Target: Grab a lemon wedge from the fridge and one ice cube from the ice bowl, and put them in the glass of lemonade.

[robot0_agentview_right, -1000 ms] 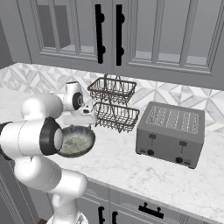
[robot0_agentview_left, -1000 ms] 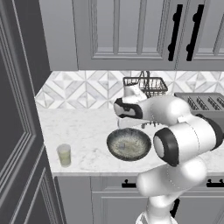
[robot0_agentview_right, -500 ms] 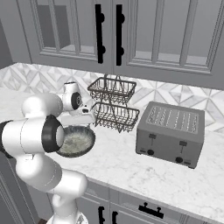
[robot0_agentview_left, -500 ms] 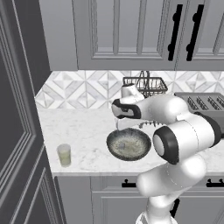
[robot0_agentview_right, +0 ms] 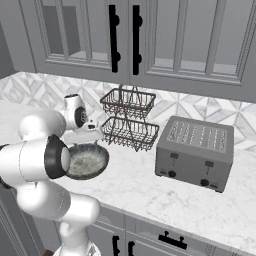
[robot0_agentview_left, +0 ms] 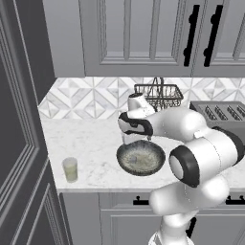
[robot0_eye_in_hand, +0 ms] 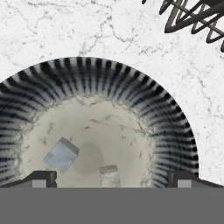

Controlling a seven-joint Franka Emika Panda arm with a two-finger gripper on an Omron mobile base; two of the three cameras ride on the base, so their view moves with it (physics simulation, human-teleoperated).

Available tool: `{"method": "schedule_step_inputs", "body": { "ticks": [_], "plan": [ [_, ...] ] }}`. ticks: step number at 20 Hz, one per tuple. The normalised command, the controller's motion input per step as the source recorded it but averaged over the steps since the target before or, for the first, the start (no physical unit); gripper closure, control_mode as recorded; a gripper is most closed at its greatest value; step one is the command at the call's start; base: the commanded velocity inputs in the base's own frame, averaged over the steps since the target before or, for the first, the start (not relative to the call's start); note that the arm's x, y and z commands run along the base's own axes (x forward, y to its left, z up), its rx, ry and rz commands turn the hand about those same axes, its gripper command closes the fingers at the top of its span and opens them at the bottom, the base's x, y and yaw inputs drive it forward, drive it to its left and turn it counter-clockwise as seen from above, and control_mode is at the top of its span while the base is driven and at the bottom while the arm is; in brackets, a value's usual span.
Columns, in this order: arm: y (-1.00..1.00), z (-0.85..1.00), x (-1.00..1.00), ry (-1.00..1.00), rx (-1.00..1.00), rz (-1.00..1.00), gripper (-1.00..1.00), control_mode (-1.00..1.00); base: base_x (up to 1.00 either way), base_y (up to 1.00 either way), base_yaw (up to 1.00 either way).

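Pale ice cubes [robot0_eye_in_hand: 61,154] are seen lying loose inside the ice bowl [robot0_eye_in_hand: 175,127] on the counter [robot0_eye_in_hand: 52,35], directly beneath the pincer [robot0_eye_in_hand: 111,178], whose jaws are spread wide. Small, hard and probably slippery, a cube is best pinched across flat opposite faces.

The white Franka arm with dark joints [robot0_agentview_left: 201,158] rose from the base, bulged at its big rounded elbow and folded forward, forearm reaching out level toward the wall. The wrist bent over and the hand pointed straight down. The two-finger gripper [robot0_eye_in_hand: 112,177] hung wide open, its two small dark fingertips [robot0_eye_in_hand: 43,178] set far apart at either side of the hand view. Nothing sat between the jaws. From the right base view, the white hand [robot0_agentview_right: 82,132] pointed down beside the elbow.
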Motion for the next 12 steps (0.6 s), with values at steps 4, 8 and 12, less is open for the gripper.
{"method": "schedule_step_inputs", "body": {
  "ticks": [4, 8, 12],
  "plan": [
    [0.00, -0.19, -0.11, -0.18, 0.04, 0.05, -1.00, -1.00, 0.00, 0.00, 0.00],
    [0.00, 0.00, -0.04, -0.06, 0.02, 0.02, -1.00, -1.00, 0.00, 0.00, 0.00],
    [0.00, -0.17, -0.18, 0.00, 0.00, 0.00, -1.00, -1.00, 0.00, 0.00, 0.00]
  ]
}}
